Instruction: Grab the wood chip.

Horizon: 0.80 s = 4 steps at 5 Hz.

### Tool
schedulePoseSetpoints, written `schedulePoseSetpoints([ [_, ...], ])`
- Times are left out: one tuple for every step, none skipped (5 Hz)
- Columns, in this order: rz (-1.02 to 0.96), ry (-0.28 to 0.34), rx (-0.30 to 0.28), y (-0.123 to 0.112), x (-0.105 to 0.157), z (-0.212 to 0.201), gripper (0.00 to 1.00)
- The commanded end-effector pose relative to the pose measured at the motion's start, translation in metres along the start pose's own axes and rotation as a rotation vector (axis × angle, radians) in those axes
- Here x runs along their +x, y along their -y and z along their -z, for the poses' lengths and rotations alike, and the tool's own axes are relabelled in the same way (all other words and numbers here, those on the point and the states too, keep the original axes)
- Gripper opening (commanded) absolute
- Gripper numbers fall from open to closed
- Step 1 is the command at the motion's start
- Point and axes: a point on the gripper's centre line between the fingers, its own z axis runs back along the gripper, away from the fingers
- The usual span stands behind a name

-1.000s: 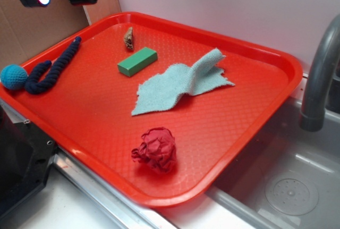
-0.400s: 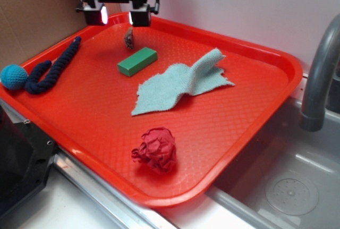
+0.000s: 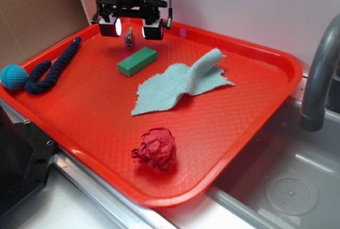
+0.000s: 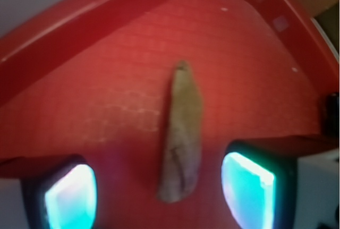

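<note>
We see the jaws spread apart, one pad on each side of the wood chip, and nothing is held between them yet. In the wrist view the chip lies in the middle of the gap, with free red surface on both sides, so we judge the jaws are not touching it. Its long axis runs away from the camera, roughly across the line that joins the two pads, with the narrow tip pointing to the far rim of the tray. This is the relation that matters for us: the pads would meet the chip on its long flanks, so the coming move seems to be mostly a descent and then a closing, not a turn.

In the exterior view the gripper hangs over the far left corner of the tray, and the chip shows between its pads, just beyond the green block. How high the pads stand above the tray we cannot tell for sure.

Compared with the picture a moment ago, the gripper has moved a little to the right and lower, and it is now better centred on the chip. The chip and block lie as before.
</note>
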Motion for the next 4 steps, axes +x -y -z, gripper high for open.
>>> schedulePoseSetpoints([
  [0.002, -0.05, -0.014, -0.013, 0.018, 0.006, 1.0],
  [-0.017, -0.076, -0.022, -0.025, 0.02, 0.013, 1.0],
  [-0.007, -0.084, -0.05, -0.031, 0.018, 0.013, 0.0],
  [0.006, -0.068, -0.054, -0.035, 0.014, 0.004, 0.0],
])
